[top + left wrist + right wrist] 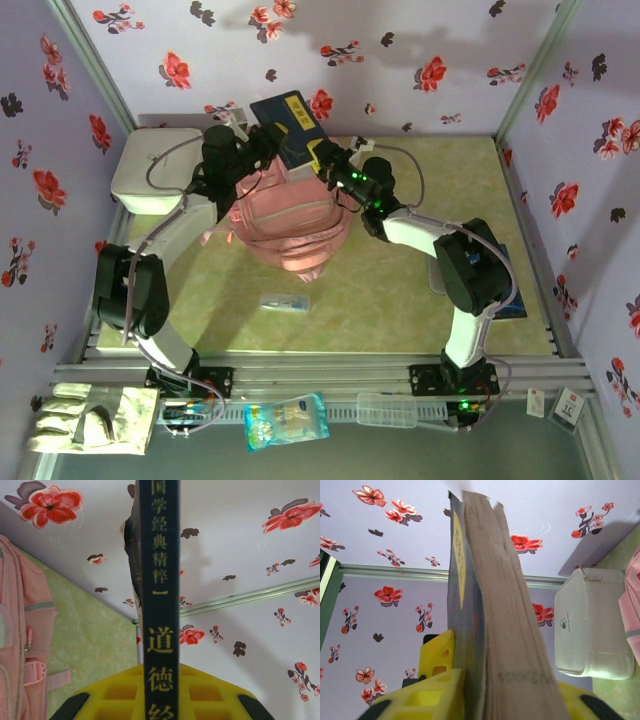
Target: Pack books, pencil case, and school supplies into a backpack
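1. a navy book (290, 128) hangs in the air just past the far edge of the pink backpack (290, 225), carried between two arms.
2. the left end effector (258, 142) pinches the book at its spine side. the right end effector (322, 155) is partly open and closing on the opposite, page-edge side.
3. the fanned pages suggest a light paperback, stiff along the spine and floppy at the open edge.
4. the safer hold is probably near the spine with the covers squeezed flat, as smooth covers may slip.
5. a small clear packet (283, 301) lies on the surface (400, 280) on the near side of the backpack.
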You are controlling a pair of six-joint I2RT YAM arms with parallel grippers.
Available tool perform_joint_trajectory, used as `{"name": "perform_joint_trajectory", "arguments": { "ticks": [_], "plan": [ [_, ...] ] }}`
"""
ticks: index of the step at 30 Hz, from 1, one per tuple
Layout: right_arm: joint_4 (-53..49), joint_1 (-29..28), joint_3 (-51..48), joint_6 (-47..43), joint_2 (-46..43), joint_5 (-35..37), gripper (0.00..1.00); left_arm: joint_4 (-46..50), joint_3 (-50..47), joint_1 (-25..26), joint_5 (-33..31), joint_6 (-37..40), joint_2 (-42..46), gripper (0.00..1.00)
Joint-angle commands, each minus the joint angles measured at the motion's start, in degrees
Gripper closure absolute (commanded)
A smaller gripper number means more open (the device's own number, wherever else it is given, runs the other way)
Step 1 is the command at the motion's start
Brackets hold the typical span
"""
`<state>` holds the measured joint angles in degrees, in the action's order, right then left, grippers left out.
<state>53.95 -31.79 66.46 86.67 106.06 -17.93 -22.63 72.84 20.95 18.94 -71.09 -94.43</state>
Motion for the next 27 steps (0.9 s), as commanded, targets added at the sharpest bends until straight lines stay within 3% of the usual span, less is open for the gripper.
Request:
{"name": "perform_joint_trajectory", "arguments": {
  "ticks": [1,6,16,21,23,27],
  "plan": [
    [-2.2,0.2,0.8,-3.2,-2.0,1.4,0.8,-2.9,-0.8,-0.9,-0.4,0.7,3.8,0.81],
    [-6.9,2.1,-1.5,-8.1,-5.5,1.8,0.87,6.8,-3.3,-2.1,-0.5,6.4,7.0,0.56],
    [-17.2,8.6,-10.7,-18.3,-15.7,4.5,0.9,27.3,-10.0,-2.7,-4.9,26.0,13.0,0.23],
    [-28.7,10.4,-12.7,-26.5,-22.6,8.5,0.9,32.5,-7.3,-1.4,1.1,36.5,11.6,0.1],
    [-32.8,11.1,-12.8,-28.9,-24.8,9.8,0.9,35.1,-5.3,0.7,1.2,41.5,10.7,0.0],
    [-40.6,13.1,-13.1,-32.8,-29.0,12.0,0.91,42.0,0.2,4.7,-0.9,50.9,6.8,0.0]
  ]
}}
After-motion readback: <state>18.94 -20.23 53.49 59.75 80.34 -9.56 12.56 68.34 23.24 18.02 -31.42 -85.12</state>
